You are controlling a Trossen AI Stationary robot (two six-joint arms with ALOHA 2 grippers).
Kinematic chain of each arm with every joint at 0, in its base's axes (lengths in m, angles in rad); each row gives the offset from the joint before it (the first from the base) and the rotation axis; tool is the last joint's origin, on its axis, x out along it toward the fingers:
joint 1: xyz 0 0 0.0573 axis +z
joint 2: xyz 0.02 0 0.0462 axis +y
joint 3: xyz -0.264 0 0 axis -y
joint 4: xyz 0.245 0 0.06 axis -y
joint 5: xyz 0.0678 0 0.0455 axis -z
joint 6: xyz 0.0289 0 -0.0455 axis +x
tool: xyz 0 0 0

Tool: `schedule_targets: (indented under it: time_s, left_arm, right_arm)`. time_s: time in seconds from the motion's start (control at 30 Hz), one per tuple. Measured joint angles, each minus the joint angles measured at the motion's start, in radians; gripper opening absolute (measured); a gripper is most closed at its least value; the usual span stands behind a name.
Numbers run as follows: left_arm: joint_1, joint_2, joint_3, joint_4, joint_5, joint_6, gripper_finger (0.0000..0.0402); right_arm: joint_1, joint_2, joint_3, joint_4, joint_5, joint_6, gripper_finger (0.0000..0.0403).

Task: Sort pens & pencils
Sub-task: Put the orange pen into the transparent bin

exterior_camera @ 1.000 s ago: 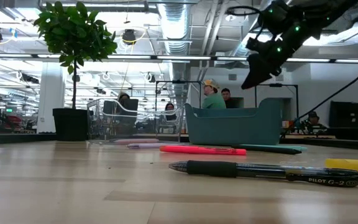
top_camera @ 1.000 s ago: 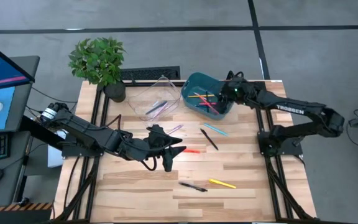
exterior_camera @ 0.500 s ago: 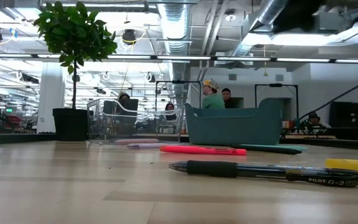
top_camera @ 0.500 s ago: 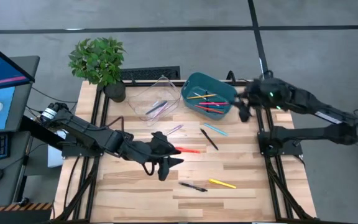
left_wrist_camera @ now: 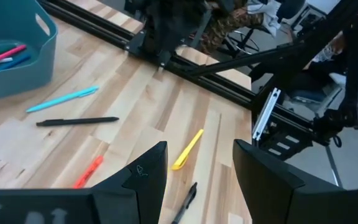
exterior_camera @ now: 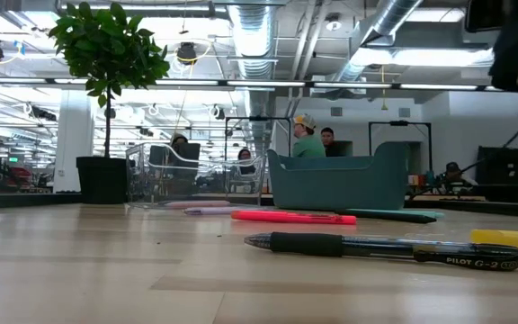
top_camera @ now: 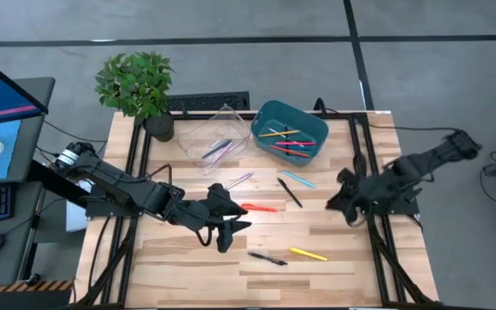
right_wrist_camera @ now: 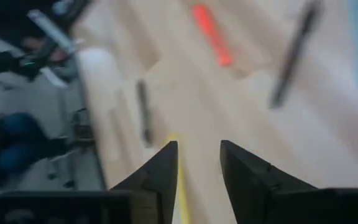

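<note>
Loose pens and pencils lie flat on the wooden table: a red one (top_camera: 261,207), a black one (top_camera: 268,257), a yellow one (top_camera: 308,254), another black one (top_camera: 289,192), a teal one (top_camera: 298,178) and a pale purple one (top_camera: 241,180). Several more lie in the teal bin (top_camera: 313,148) and in the clear container (top_camera: 198,138). My left gripper (top_camera: 229,228) is open and empty above the table's middle, between the red pen and the near black pen. My right gripper (top_camera: 338,202) is open and empty near the table's right edge.
A potted plant (top_camera: 140,86) stands at the far left corner beside the clear container. Black frame rails (top_camera: 364,172) run along the table's left and right sides. Bare wood lies at the near left. People sit in the room beyond the table in the low view (exterior_camera: 308,139).
My right gripper has left its place above the teal bin, swung toward the table's right edge, and come toward the near edge, down beside the right rail. My left gripper has shifted a little toward the near edge. The pens on the table have stayed where they were.
</note>
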Motion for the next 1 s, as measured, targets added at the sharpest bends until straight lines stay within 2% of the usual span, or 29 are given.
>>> schedule_targets:
  time_s: [0.1, 0.2, 0.3, 0.6, 0.77, 1.0]
  left_arm:
    - [-0.011, 0.0, 0.0, 0.0, -0.001, -0.005, 0.0173]
    - [-0.023, 0.0, 0.0, 0.0, -0.001, -0.007, 0.0173]
    - [-0.037, 0.0, 0.0, 0.0, -0.001, -0.008, 0.0173]
    - [-0.088, 0.0, 0.0, -0.002, -0.017, -0.008, 0.0173]
    - [-0.123, 0.0, 0.0, -0.007, -0.052, -0.008, 0.0173]
    - [-0.15, 0.0, 0.0, -0.025, -0.084, -0.017, 0.0173]
  right_arm:
    - [0.131, 0.055, -0.048, 0.163, 0.077, 0.049, 0.0134]
    - [0.211, 0.134, -0.051, 0.254, 0.158, 0.054, 0.0127]
    - [0.256, 0.199, -0.052, 0.323, 0.168, 0.07, 0.0123]
    - [0.339, 0.34, -0.043, 0.325, 0.154, 0.26, 0.0127]
    - [0.364, 0.419, 0.029, 0.317, 0.154, 0.247, 0.0129]
    - [0.355, 0.527, 0.151, 0.171, 0.155, 0.218, 0.0129]
